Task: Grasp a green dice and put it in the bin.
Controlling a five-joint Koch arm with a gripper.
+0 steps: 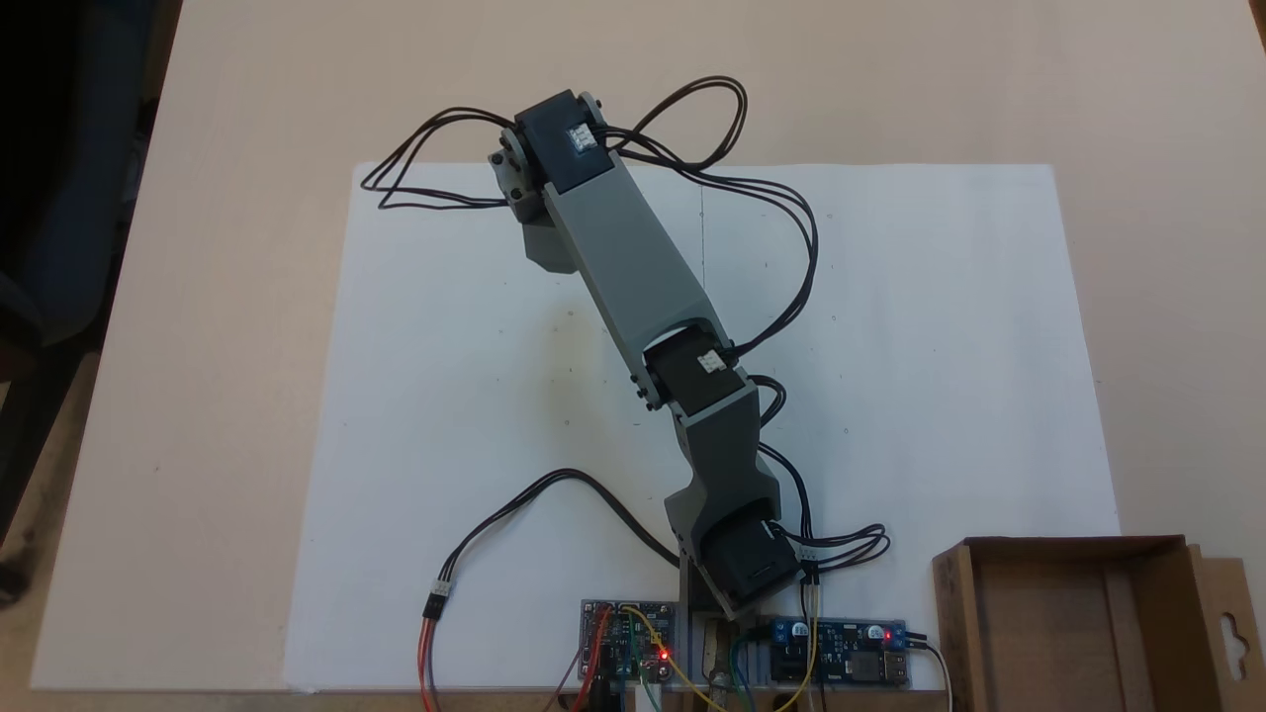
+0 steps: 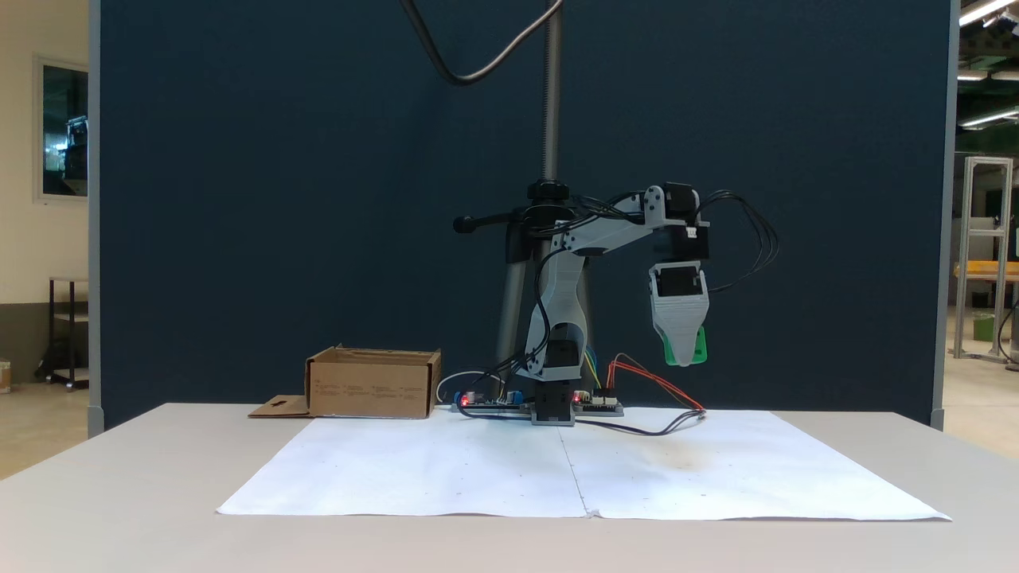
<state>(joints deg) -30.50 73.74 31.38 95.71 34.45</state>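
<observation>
from the side, the bin (image 2: pixel 372 384) sits on the left, on the table (image 2: pixel 119 477) just off the back corner of the white paper sheet (image 2: pixel 478 469), its hang-hole flap lying flat beside it. to its right are the circuit boards (image 2: pixel 486 402) with red lights at the arm's base, and the grey arm (image 2: pixel 561 302) rises from there and reaches out to the right. at the far right the gripper (image 2: pixel 685 350) hangs pointing down, well above the paper, and the green dice (image 2: pixel 698 347) shows at its tip, clamped between the light-grey jaws and clear of the table. looking down from above, the arm (image 1: pixel 633 267) stretches up and left across the paper, hiding the gripper beneath it, while the bin (image 1: pixel 1078 623) lies open at the lower right corner, well apart from the arm's far end.
</observation>
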